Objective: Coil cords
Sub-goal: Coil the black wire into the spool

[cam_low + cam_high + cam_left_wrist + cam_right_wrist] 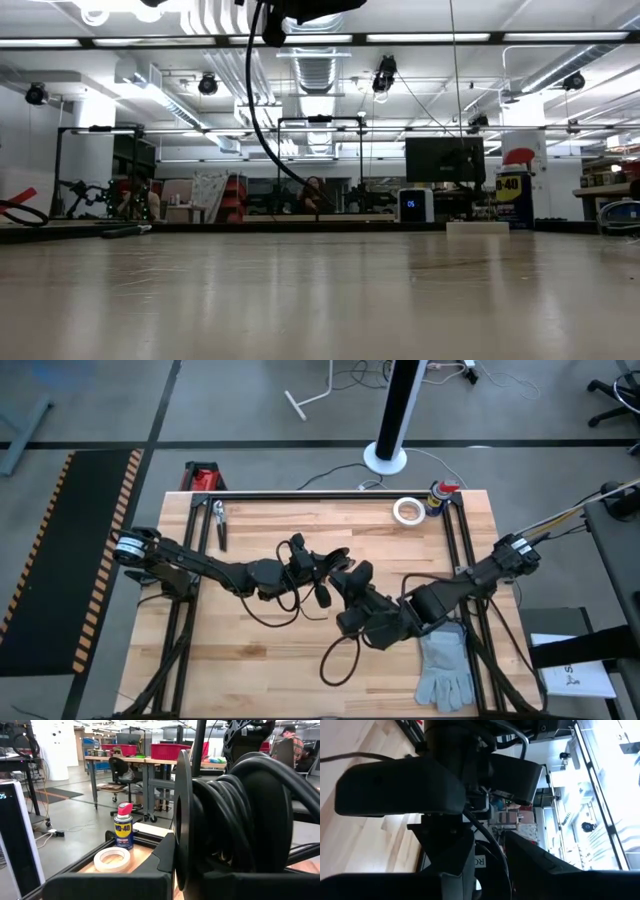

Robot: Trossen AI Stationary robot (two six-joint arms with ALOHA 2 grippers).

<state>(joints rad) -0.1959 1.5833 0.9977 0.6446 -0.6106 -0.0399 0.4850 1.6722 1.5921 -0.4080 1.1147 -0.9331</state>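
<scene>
Cord (340,650), thin and black, is trailing from the middle of the table (250,670) toward its near edge, where a loose loop is hanging above the wood; its upper part is rising to the two grippers meeting above the table's centre. In the left wrist view several turns of it (235,820) are sitting bunched right in front of the camera, which suggests the left gripper (318,568) is clenching the rim of the black reel it is wound on, though the fingers themselves are mostly hidden by it. The right gripper (352,582) is reaching in from the right, just beside the left one, probably to feed or wrap the free length; whether its fingers are clenched or released cannot be told. In the low view the cord (262,110) is hanging down in a curve from overhead, clear of the surface there. Much of it is wound on the reel, so the task looks roughly midway. A grey glove (445,665) is lying near the right front corner, a tape roll (407,511) at the far edge, pliers (219,523) at the far left, all well apart from the work.
</scene>
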